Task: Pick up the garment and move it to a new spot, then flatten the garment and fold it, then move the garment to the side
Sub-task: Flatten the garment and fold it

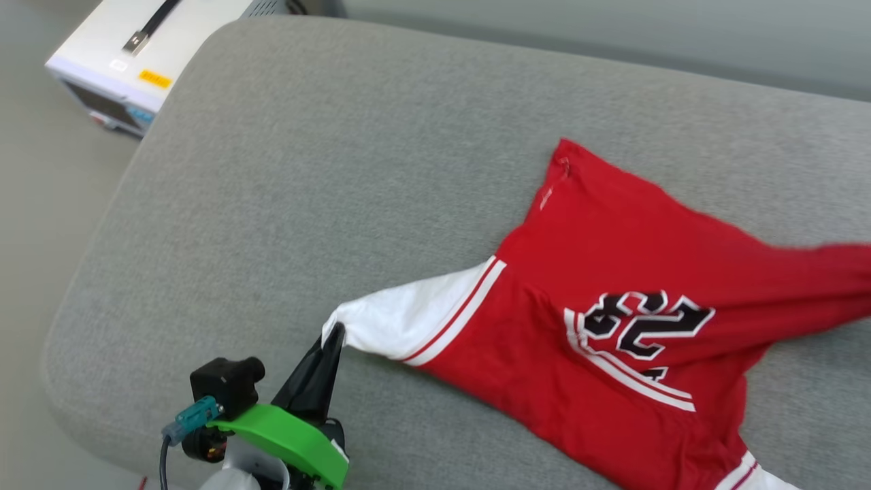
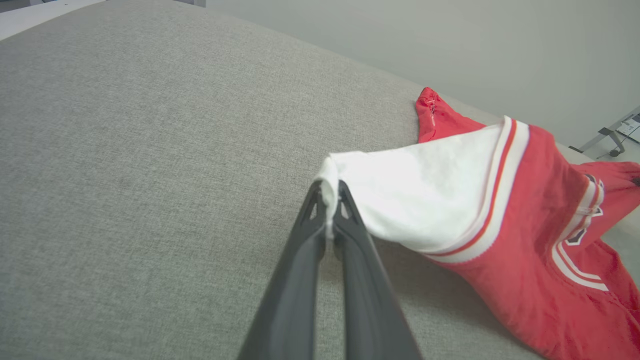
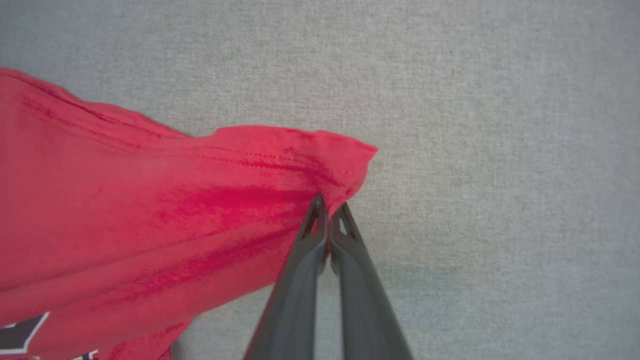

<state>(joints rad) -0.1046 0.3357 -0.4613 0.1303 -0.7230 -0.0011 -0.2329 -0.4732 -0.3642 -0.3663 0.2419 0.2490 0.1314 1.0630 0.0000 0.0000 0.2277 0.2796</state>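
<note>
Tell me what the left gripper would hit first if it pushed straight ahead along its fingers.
The shirt: the left gripper pinches its white sleeve. Past that, probably the grey cushion, though depth is unclear.

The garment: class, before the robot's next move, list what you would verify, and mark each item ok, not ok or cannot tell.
1. Left gripper shut on the white sleeve at its tip: ok.
2. Right gripper shut on the garment at a red corner: ok.
3. Garment lying flat: not ok, creased and twisted.
4. Bare grey cushion to spread it on: ok.
5. Other sleeve laid out: cannot tell, cut by the frame edge.
</note>
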